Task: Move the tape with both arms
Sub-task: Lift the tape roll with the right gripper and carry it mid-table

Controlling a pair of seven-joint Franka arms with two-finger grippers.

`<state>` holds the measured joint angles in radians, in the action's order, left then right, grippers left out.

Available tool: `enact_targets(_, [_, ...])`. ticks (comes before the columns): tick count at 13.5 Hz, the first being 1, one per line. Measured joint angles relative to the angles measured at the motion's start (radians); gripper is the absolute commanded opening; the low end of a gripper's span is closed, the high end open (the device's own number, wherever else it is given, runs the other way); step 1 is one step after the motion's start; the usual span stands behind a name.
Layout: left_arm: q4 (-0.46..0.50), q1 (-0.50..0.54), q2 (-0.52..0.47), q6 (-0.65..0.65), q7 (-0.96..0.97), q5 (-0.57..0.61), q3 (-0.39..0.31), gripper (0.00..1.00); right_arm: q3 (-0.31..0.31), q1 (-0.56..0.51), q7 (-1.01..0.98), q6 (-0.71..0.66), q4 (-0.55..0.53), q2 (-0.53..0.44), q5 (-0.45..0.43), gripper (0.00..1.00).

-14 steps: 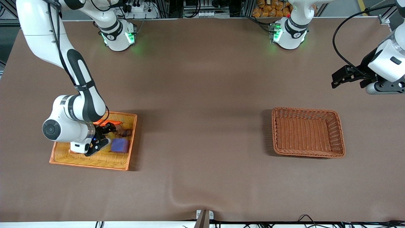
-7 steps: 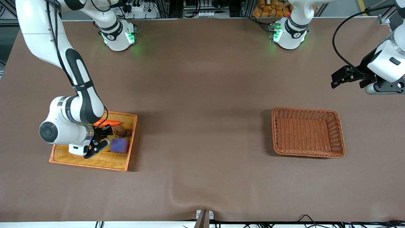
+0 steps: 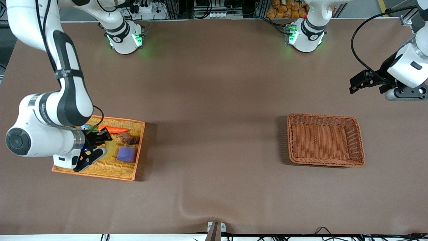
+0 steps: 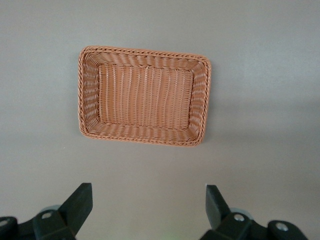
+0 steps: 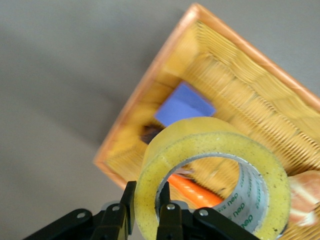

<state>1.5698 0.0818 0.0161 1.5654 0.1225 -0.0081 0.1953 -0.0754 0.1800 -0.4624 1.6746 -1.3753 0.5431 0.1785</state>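
Right claw (image 5: 145,217) clenched on tape (image 5: 212,172) over yellow basket (image 3: 128,170); left claw (image 4: 147,200) apparently released, waiting.

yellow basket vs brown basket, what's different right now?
The yellow basket is bright yellow with an orange rim; the brown basket is reddish-brown throughout. The yellow basket holds a carrot and purple block; the brown basket holds nothing. The yellow basket lies toward the right arm's end, the brown toward the left's. Both are rectangular wicker.
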Motion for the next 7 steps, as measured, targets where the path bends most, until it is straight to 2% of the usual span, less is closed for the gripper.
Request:
enact_targets(4, [0.001,0.0,0.0,0.0,0.0,0.0,0.0,1.0,0.008,0.248,0.344,0.006,0.003,-0.021,0.006,0.0])
enact_targets(7, [0.001,0.0,0.001,0.0,0.0,0.0,0.0,1.0,0.011,0.446,0.633,0.136,-0.001,-0.003,0.015,0.0])
